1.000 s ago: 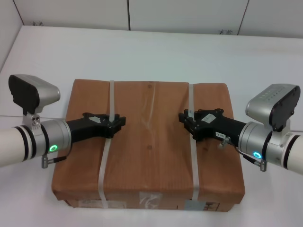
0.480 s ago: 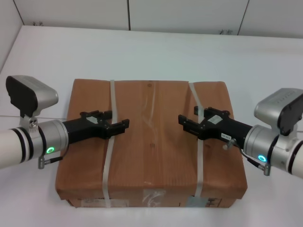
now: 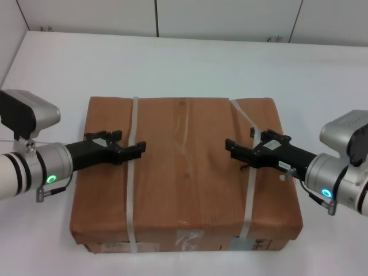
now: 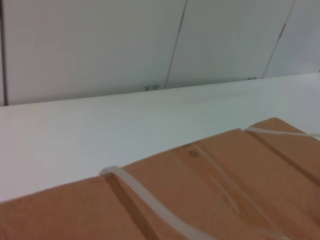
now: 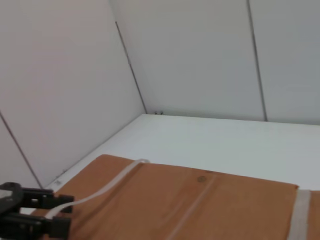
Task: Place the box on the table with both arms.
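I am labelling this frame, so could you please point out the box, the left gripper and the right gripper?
box (image 3: 184,172), head view, bare brown top.
left gripper (image 3: 138,149), head view, between fingertips.
right gripper (image 3: 230,147), head view, between fingertips.

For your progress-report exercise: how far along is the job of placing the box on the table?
Done: the box appears to rest flat on the table. In hand: the left claw sits at one strap and the right claw at the other strap; that strap looks pulled askew, so it may be hooked. Left: freeing both claws and moving the arms clear.
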Available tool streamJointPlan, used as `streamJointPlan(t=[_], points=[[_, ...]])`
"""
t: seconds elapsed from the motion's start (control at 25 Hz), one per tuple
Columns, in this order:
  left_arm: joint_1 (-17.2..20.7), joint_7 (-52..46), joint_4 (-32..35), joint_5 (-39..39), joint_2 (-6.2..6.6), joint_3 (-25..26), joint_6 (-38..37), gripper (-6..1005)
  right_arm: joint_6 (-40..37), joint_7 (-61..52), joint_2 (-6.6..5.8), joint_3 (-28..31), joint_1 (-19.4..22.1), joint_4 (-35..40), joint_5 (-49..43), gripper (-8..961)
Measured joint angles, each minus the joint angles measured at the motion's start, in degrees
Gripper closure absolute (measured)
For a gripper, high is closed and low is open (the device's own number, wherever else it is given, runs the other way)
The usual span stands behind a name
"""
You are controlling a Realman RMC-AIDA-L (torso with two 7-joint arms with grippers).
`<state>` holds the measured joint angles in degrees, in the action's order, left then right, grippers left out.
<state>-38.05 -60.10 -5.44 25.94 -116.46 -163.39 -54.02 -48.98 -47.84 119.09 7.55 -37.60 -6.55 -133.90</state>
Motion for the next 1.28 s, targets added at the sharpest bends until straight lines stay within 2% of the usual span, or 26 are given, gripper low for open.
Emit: streamJointPlan(t=[0.2, 0.48, 0.68, 0.88, 1.04, 1.28], points=[[0.1, 0.2, -1.0, 1.5, 0.1, 0.0, -4.4, 215, 0.1, -0.1, -0.04, 1.3, 0.9, 0.3, 0.0, 78], [1.0, 0.3, -2.8, 4.2, 0.39, -0.1, -13.1, 216, 1.4, -1.7, 0.0, 1.4, 0.9, 0.9, 0.0, 82], [1.2, 0.7, -2.8, 5.0, 0.56, -0.3, -13.8, 217, 5.1, -4.4, -0.09, 0.5, -0.8, 1.1, -0.4, 82], [1.4, 0.8, -2.8, 5.1, 0.42, -0.6, -14.0, 218, 3.4, -4.0, -0.01, 0.7, -0.5, 1.2, -0.1, 82], [1.8, 1.1, -2.8, 5.0, 0.61, -0.5, -15.3, 219, -5.2, -3.7, 0.0, 0.8, 1.0, 4.4, 0.2, 83], [2.4, 3.0, -2.8, 4.4, 1.37, -0.6, -22.1, 220, -27.3, 0.0, -0.31, -0.4, 2.6, 12.4, -0.8, 83]])
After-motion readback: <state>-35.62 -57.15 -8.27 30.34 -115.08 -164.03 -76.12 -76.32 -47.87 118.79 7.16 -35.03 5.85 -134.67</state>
